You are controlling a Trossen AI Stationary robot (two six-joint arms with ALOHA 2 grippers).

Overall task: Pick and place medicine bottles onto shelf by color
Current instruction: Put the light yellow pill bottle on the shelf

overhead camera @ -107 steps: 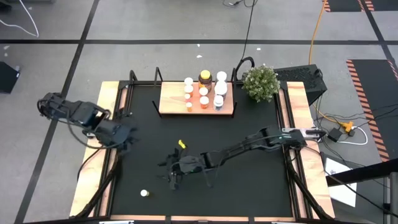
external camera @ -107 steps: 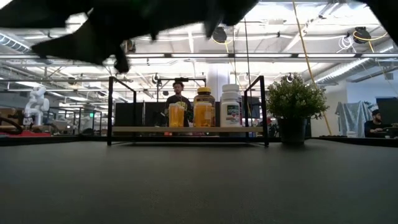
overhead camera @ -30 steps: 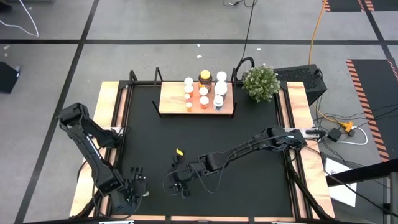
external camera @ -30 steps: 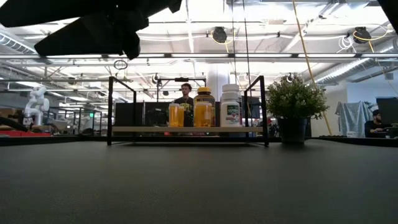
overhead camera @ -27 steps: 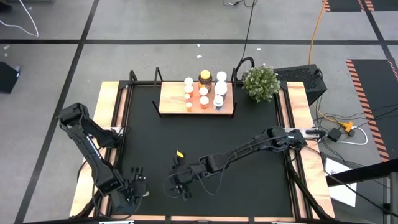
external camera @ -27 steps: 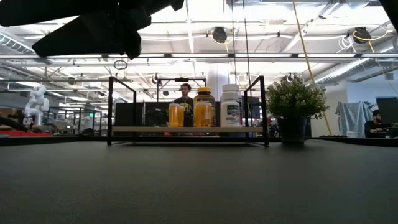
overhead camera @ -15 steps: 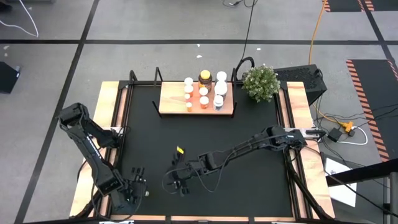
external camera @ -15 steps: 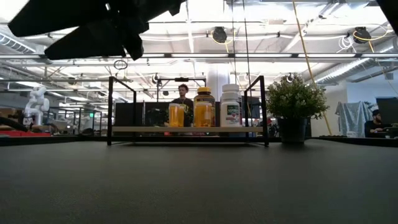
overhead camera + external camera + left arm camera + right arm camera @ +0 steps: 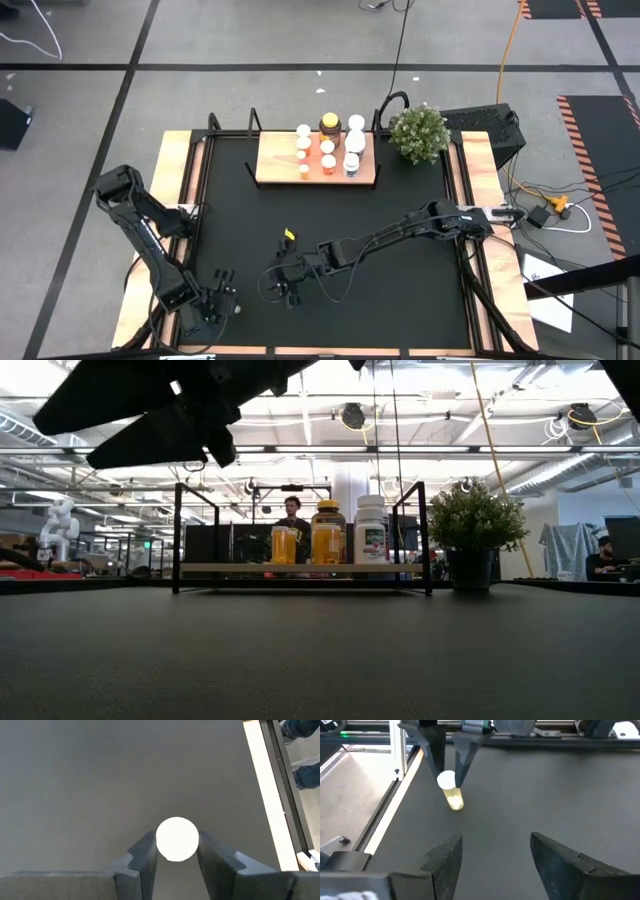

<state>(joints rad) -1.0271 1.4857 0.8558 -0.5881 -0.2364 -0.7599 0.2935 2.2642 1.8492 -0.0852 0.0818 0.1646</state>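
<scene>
**A:** Where is the left gripper [image 9: 176, 857] right now?

**B:** Down at the near left corner of the black mat [image 9: 330, 215], straddling a small bottle. In the left wrist view the bottle's round white cap [image 9: 177, 838] sits squarely between the two dark fingers [image 9: 145, 856], each one hard against the cap's edge. The jaws stand closed on the cap.

**A:** Can you tell what kind of bottle it is?

**B:** The right wrist view helps. It shows an amber bottle [image 9: 454, 798] standing on the mat with the white cap on top and the left gripper's fingertips [image 9: 463, 762] coming down on either side of the cap. The bottle's base rests on the mat.

**A:** And the right gripper [image 9: 496, 852]?

**B:** It hangs over the middle of the mat, near the front, with its fingers [image 9: 449, 855] spread apart and nothing between them. The bottle lies ahead of those fingers, well apart from them. A small yellow thing [image 9: 290, 235] on that arm shows just behind the gripper in the high view; what it is I cannot tell.

**A:** What about the shelf [image 9: 280, 170]?

**B:** At the far side of the mat, well away from both sets of fingers. White bottles [image 9: 353, 140], orange bottles [image 9: 327, 150] and a larger yellow-lidded jar [image 9: 329, 124] stand on it toward the right end. A potted plant [image 9: 418, 132] stands just beside it.
</scene>
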